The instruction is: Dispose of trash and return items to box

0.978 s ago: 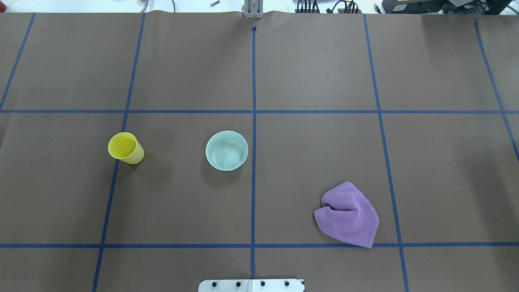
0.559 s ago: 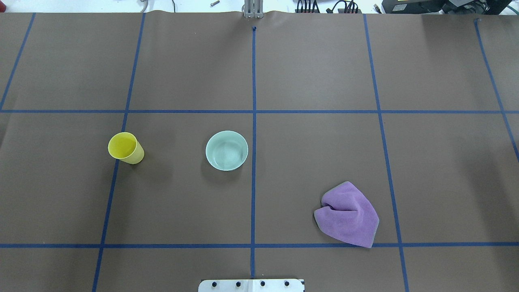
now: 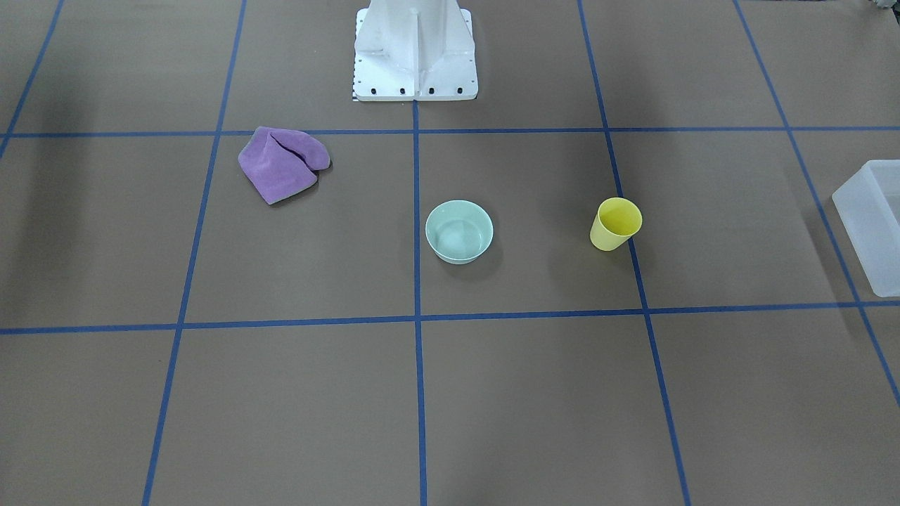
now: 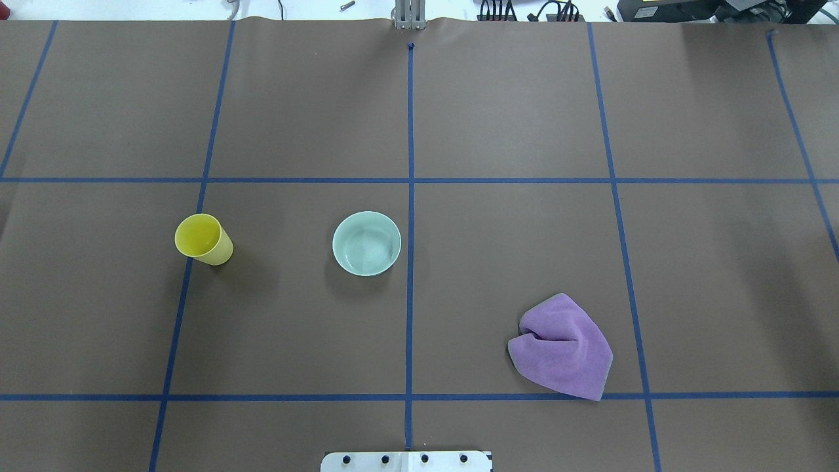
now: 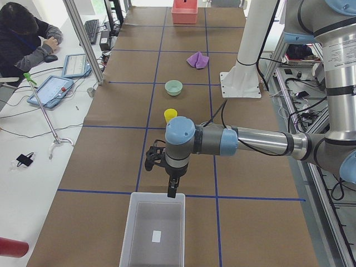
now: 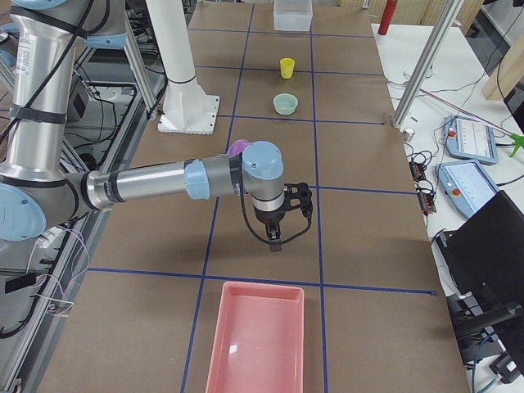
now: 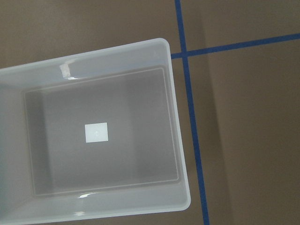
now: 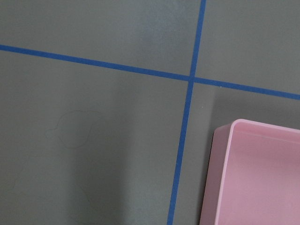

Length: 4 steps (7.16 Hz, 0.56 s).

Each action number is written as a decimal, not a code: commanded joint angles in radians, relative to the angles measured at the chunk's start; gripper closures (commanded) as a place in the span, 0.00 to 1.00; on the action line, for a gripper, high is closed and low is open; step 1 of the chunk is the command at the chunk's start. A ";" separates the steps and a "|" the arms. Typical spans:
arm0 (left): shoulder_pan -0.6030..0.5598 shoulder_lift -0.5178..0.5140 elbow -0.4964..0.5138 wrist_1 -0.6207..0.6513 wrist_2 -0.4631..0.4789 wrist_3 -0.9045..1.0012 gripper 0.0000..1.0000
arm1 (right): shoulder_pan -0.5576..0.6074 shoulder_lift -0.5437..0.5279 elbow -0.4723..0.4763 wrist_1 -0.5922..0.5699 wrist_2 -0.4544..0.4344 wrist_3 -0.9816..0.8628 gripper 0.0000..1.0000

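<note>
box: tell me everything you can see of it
The box is a frosted, translucent white plastic rectangle with straight walls, rounded corners and no lid. It stands upright on the brown table at the robot's left end, beside a blue tape line. It is empty but for a small white square label at its floor.

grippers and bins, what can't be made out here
Left gripper: exterior left view only, small; open or shut unclear.
Right gripper: exterior right view only; likewise.
Frosted translucent white plastic box: cut by the front-facing view's right edge.
Pink plastic tray: cropped at the right wrist view's corner.
</note>
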 commanded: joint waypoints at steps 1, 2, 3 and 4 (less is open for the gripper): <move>0.006 -0.039 0.019 -0.128 -0.011 -0.002 0.01 | 0.001 -0.009 -0.012 0.081 0.005 -0.019 0.00; 0.005 -0.026 0.010 -0.136 -0.037 0.000 0.01 | 0.001 -0.009 -0.010 0.132 0.007 -0.010 0.00; 0.012 -0.037 0.006 -0.150 -0.074 -0.003 0.01 | -0.005 -0.001 -0.012 0.134 0.007 0.015 0.00; 0.059 -0.037 0.010 -0.170 -0.150 -0.022 0.01 | -0.021 0.008 -0.001 0.135 0.010 0.092 0.00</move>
